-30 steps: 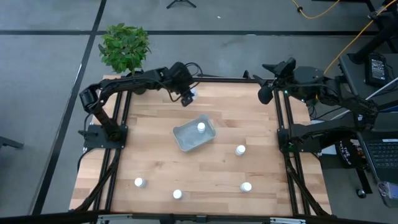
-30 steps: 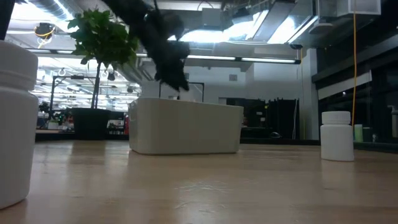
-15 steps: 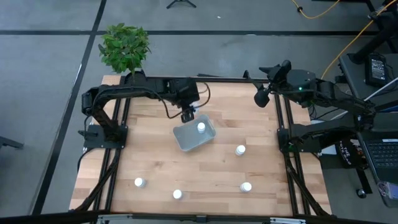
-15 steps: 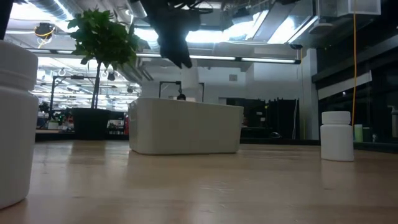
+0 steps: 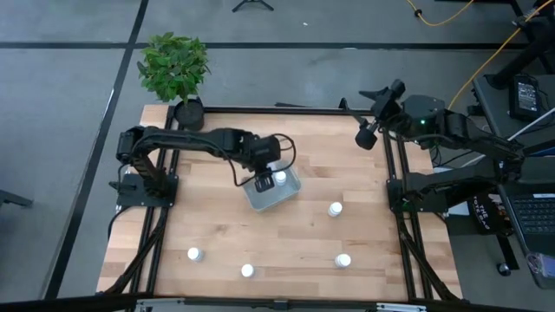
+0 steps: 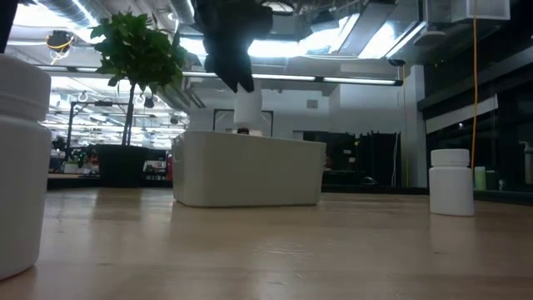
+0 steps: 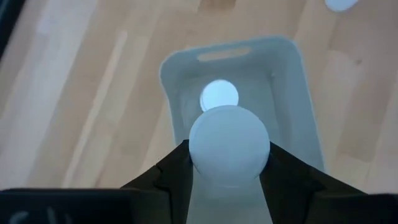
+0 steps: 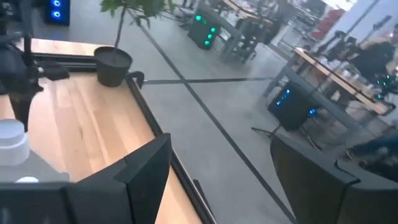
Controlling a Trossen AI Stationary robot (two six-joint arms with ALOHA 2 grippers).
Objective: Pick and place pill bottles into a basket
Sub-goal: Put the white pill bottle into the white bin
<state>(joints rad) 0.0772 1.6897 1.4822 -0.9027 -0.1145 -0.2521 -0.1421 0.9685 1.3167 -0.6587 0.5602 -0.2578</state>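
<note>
My left gripper [image 5: 264,176] hangs over the pale blue-grey basket [image 5: 286,196], shut on a white pill bottle [image 7: 229,146]. In the low view the bottle [image 6: 247,109] hangs just above the basket's rim [image 6: 248,137]. A second bottle [image 7: 219,96] stands on the basket's floor, and it also shows in the high view [image 5: 280,178]. Four more bottles stand on the table: [image 5: 335,209], [image 5: 343,260], [image 5: 247,271], [image 5: 194,255]. My right gripper [image 8: 217,186] is open and empty, raised at the table's far right corner [image 5: 368,135]. My left gripper pinches the pill bottle by its two opposite sides [image 7: 194,160] between its two fingers [image 7: 166,180]. The fingers come from above and point down. The bottle hangs upright below them, lifted clear, over the basket's inside.
A green plant [image 5: 173,65] in a black pot [image 5: 189,113] stands at the table's far left corner. In the low view one bottle [image 6: 21,167] looms large at the near left and another [image 6: 450,182] stands at the right. Bare wood lies around the basket.
My left gripper has carried the bottle from near the table's far edge toward the near edge, and now stands over the basket. The bottle has stayed upright in the shut fingers. The bottle in the basket has not moved.
</note>
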